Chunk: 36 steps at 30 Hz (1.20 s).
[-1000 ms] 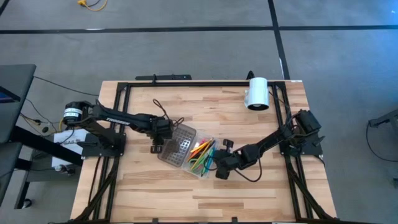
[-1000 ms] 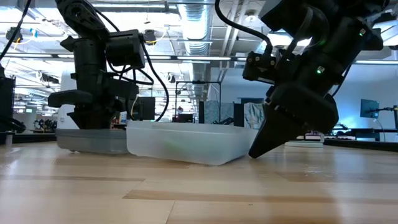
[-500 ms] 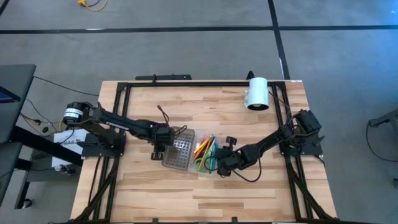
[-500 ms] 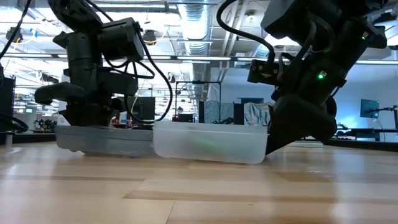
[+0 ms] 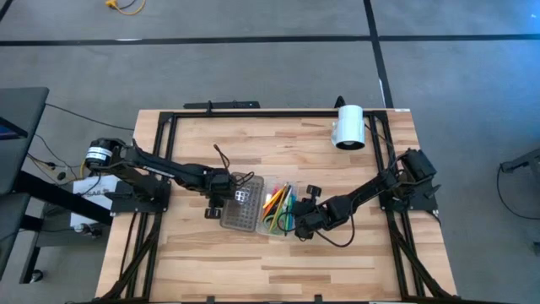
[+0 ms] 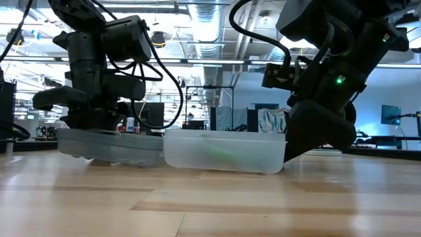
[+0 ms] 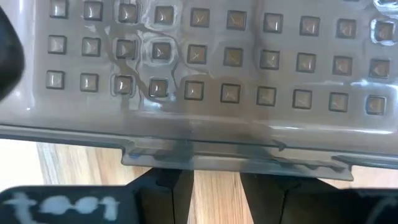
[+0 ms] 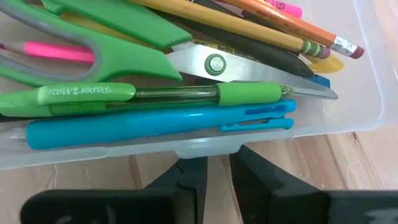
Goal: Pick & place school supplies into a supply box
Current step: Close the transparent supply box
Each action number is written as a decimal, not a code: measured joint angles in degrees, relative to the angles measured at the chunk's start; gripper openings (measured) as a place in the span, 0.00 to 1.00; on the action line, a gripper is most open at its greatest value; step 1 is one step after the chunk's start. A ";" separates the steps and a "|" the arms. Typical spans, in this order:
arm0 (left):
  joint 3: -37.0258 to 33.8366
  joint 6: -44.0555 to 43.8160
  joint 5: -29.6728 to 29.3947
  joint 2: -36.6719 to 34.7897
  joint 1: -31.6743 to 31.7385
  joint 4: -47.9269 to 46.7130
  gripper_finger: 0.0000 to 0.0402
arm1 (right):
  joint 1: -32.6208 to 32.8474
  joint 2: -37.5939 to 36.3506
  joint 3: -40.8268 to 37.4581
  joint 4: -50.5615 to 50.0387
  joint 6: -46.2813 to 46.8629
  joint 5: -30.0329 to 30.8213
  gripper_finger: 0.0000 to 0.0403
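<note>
The supply box point(image 5: 257, 205) lies open mid-table. Its clear tray point(image 8: 186, 93) holds the school supplies: green-handled scissors point(image 8: 124, 28), a blue pen point(image 8: 155, 124), a green pen point(image 8: 149, 94), pencils and a pink pen. The grey dot-gridded lid point(image 7: 199, 74) lies on the tray's left, hinged to it, with its free edge raised off the wood point(image 6: 85, 146). My left gripper point(image 5: 216, 201) is at that free edge, fingers a little apart. My right gripper point(image 5: 297, 226) stands at the tray's outer wall with its fingers close together. My left gripper has both fingertips point(image 7: 168, 183) under the lid's free long edge point(image 7: 236, 160), near its latch lip, coming from the table's left. The edge rests on them and is lifted off the table; the lid's hinge side stays low by the tray. My right gripper sets its slightly parted fingertips point(image 8: 189, 171) against the tray's outer long wall at the small tab point(image 8: 205, 149), coming slanting down from the table's right and far side. The tray sits flat on the table.
A white cylinder point(image 5: 348, 127) lies near the far right corner. Black frame rails run along the table's left, right and far edges point(image 5: 221, 105). Bare wood lies in front of the box toward the near edge point(image 6: 210, 204).
The box has slid toward the table's right and turned so that its long side points more toward the near edge. My left gripper moved right and toward the near edge with the lid, whose free edge rose off the table. My right gripper shifted slightly toward the far edge with the tray.
</note>
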 joint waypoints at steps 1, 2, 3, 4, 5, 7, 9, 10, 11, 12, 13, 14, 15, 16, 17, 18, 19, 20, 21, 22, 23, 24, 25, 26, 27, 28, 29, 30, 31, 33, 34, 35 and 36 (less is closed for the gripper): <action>0.01 0.04 -0.02 -0.36 0.00 -0.20 0.28 | 0.00 0.00 0.00 0.00 0.00 -0.02 0.16; 0.22 0.06 0.20 -0.78 0.00 -0.56 0.28 | 0.00 0.00 0.00 0.00 0.00 -0.02 0.16; 0.50 0.09 0.21 -1.30 -0.04 -0.68 0.28 | 0.00 0.00 0.00 0.00 0.00 -0.04 0.16; 0.59 0.15 0.15 -1.98 -0.24 -0.78 0.28 | 0.00 0.00 -0.02 0.00 0.00 -0.04 0.16; 0.72 0.43 0.13 -2.61 -0.39 -0.91 0.28 | 0.00 0.02 -0.02 0.00 0.00 -0.05 0.16; 0.96 0.88 -0.16 -3.59 -0.93 -0.99 0.28 | 0.00 0.02 -0.03 0.01 0.00 -0.07 0.16; 0.98 0.91 -0.36 -4.85 -1.38 -1.01 0.28 | 0.00 0.02 -0.04 0.00 0.02 -0.09 0.16; 0.98 0.91 -0.47 -5.37 -1.55 -1.05 0.28 | 0.00 0.02 -0.04 0.02 0.00 -0.09 0.16; 0.98 0.91 -0.61 -5.85 -1.70 -1.09 0.28 | 0.00 0.02 -0.04 0.02 0.00 -0.13 0.16; 0.98 0.92 -0.78 -6.39 -1.87 -1.13 0.28 | 0.00 0.02 -0.04 0.04 0.00 -0.13 0.16; 0.98 0.93 -0.90 -6.95 -2.02 -1.11 0.28 | 0.00 0.02 -0.04 0.04 0.00 -0.14 0.16; 0.98 0.94 -1.12 -7.50 -2.19 -1.11 0.28 | -0.02 0.02 -0.04 0.04 0.00 -0.16 0.16; 0.98 0.94 -1.40 -7.86 -2.28 -1.10 0.28 | -0.02 0.02 -0.07 0.04 0.00 -0.17 0.16; 1.01 0.98 -1.68 -8.25 -2.44 -1.09 0.28 | -0.02 0.02 -0.07 0.04 0.00 -0.18 0.16; 1.01 0.98 -2.03 -8.63 -2.57 -1.09 0.28 | -0.02 0.02 -0.07 0.04 0.00 -0.20 0.16; 1.04 1.00 -2.31 -9.02 -2.64 -1.04 0.28 | -0.02 0.02 -0.07 0.04 0.00 -0.20 0.16; 1.08 1.01 -2.47 -9.37 -2.66 -0.94 0.28 | -0.02 0.02 -0.07 0.04 0.00 -0.20 0.16; 1.08 1.02 -2.57 -9.74 -2.64 -0.91 0.28 | -0.02 0.04 -0.07 0.06 0.00 -0.20 0.16; 1.09 1.03 -2.70 -10.04 -2.64 -0.74 0.28 | -0.02 0.04 -0.07 0.07 0.00 -0.20 0.16; 1.09 1.05 -2.78 -10.39 -2.64 -0.65 0.28 | -0.02 0.04 -0.07 0.07 0.00 -0.21 0.16; 1.09 1.22 -2.80 -10.74 -2.64 -0.56 0.28 | -0.02 0.04 -0.07 0.13 0.00 -0.20 0.16; 1.13 1.33 -2.84 -11.02 -2.64 -0.21 0.28 | -0.02 0.04 -0.09 0.12 0.00 -0.20 0.16; 1.18 1.43 -2.91 -11.31 -2.64 0.06 0.28 | -0.02 0.04 -0.09 0.09 0.00 -0.20 0.16; 1.18 1.61 -2.94 -11.61 -2.64 0.21 0.28 | -0.02 0.04 -0.11 0.11 0.00 -0.20 0.16; 1.18 1.74 -2.98 -11.81 -2.64 0.51 0.28 | -0.02 0.04 -0.09 0.11 0.00 -0.20 0.16; 1.20 1.98 -3.12 -11.90 -2.64 0.89 0.28 | -0.02 0.04 -0.09 0.12 0.00 -0.20 0.16; 1.20 2.16 -3.23 -12.02 -2.62 1.25 0.28 | -0.02 0.04 -0.10 0.17 0.00 -0.20 0.16; 1.20 2.33 -3.22 -12.12 -2.62 2.08 0.28 | -0.02 0.05 -0.11 0.26 0.00 -0.20 0.16; 1.29 2.61 -3.05 -12.12 -2.63 3.91 0.28 | -0.02 0.07 -0.08 0.35 0.00 -0.20 0.16; 1.53 3.36 -2.84 -12.23 -2.64 6.06 0.28 | -0.02 0.07 -0.11 0.46 0.00 -0.20 0.16; 1.51 3.78 -2.82 -12.22 -2.67 6.30 0.28 | -0.02 0.07 -0.09 0.44 0.00 -0.22 0.16; 1.40 4.18 -2.80 -12.10 -2.88 6.90 0.28 | -0.02 0.07 -0.09 0.44 0.00 -0.21 0.16; 1.40 4.66 -2.82 -12.07 -2.96 7.61 0.28 | -0.02 0.07 -0.09 0.47 0.00 -0.22 0.16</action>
